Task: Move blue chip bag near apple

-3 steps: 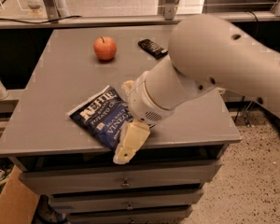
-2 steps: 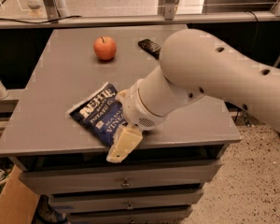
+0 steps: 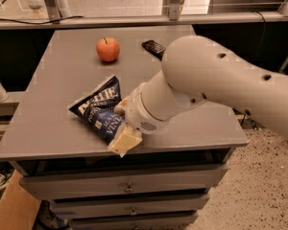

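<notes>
Apple [image 3: 108,49] sits on the grey table [image 3: 53,123], round and orange-red, with a short dark stem on top. I will tell where everything is from the apple.

The blue chip bag [image 3: 98,109] lies bent and buckled up on the table, well apart from the apple, on the side nearer the table's front edge. It does not touch the apple. The bag is dark blue and crinkly, with white letters, and it is much bigger than the apple.

My gripper [image 3: 124,143] is farther from the apple than the bag is. It is right at the bag's front corner, close to the table's front edge. It is cream coloured and lies on or just over that corner of the bag. My gripper is partly open and closing, but I cannot tell if it has hold of the bag.

My big white arm [image 3: 216,80] stretches from the right of the apple across the table to the bag. It hides part of the bag's right side.

A small black thing [image 3: 152,46] lies on the table near the apple, on its right, partly hidden behind my arm.

Drawers [image 3: 129,188] are under the table, below the front edge, far from the apple.
</notes>
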